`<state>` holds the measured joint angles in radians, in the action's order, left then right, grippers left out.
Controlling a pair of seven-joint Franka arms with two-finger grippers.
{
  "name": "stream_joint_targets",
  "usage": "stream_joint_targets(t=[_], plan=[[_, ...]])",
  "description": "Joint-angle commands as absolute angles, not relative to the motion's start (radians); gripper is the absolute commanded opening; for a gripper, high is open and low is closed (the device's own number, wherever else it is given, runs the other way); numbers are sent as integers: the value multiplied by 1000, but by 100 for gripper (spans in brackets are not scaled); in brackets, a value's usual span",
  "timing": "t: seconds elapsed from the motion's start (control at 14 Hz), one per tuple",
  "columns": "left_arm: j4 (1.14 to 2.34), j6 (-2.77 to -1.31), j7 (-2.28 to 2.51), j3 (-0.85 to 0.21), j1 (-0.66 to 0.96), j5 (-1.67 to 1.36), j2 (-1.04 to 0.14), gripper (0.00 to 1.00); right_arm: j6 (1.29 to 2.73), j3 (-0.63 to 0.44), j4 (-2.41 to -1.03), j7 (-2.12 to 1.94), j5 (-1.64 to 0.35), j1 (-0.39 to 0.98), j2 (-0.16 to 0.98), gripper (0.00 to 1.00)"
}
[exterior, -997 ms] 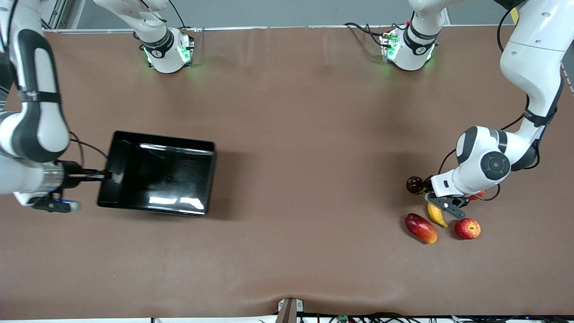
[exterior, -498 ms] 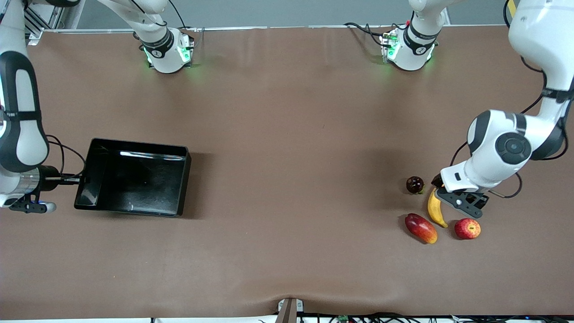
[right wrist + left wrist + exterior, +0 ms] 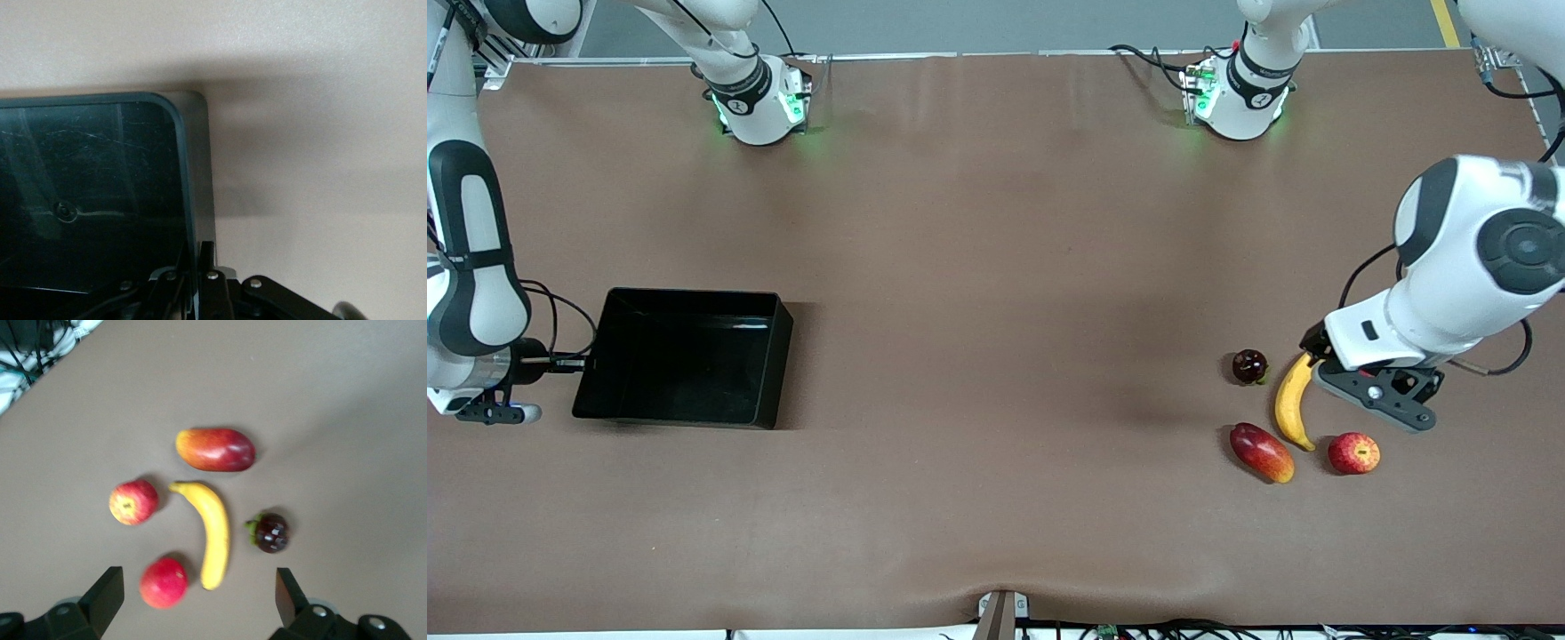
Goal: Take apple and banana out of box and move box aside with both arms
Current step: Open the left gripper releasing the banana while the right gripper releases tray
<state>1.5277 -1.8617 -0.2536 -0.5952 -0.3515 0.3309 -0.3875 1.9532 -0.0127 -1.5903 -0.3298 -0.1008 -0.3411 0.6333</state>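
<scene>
**Brown table, black tray at one end, fruit cluster at the other**

Brown matte table covering (image 3: 996, 267), faintly creased, carries all the items. Landmark: the banana (image 3: 1289, 400), a curved, smooth yellow fruit lying at my left arm's end of the table.

My left gripper (image 3: 200, 603) hangs in the air over the fruit cluster, its two dark fingers (image 3: 107, 597) spread wide with nothing between them. In the front view my left arm's dark gripper covers the banana's upper tip.

Around the banana:
- apple (image 3: 1353, 452): small, round, red with yellowish streaks and a stem dimple; near the banana's lower tip, nearer to the front camera.
- mango (image 3: 1261, 452): oval, glossy, red shading to yellow; just beside the same tip, apart from it.
- dark maroon round fruit (image 3: 1249, 365) with a green calyx; beside the banana's upper part.
- plain pinkish-red round fruit (image 3: 163, 583): beside the banana's other tip, seen in the left wrist view only.

Well apart from the banana, at my right arm's end, sits the tray (image 3: 605, 391): shallow, rectangular, glossy black plastic with rounded corners and fine scratches. My right gripper (image 3: 199, 270) is clamped on its short wall.
</scene>
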Motion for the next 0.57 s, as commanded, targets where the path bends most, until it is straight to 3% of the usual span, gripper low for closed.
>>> stream_joint_targets(t=[0.0, 0.5], plan=[[1462, -1751, -160, -623, -356, 279, -345, 100, 1944, 11, -1577, -344, -104, -364, 634, 100], [1468, -1617, 187, -630, -357, 155, -186, 100, 1839, 20, -1462, -348, -112, -308, 540, 100]])
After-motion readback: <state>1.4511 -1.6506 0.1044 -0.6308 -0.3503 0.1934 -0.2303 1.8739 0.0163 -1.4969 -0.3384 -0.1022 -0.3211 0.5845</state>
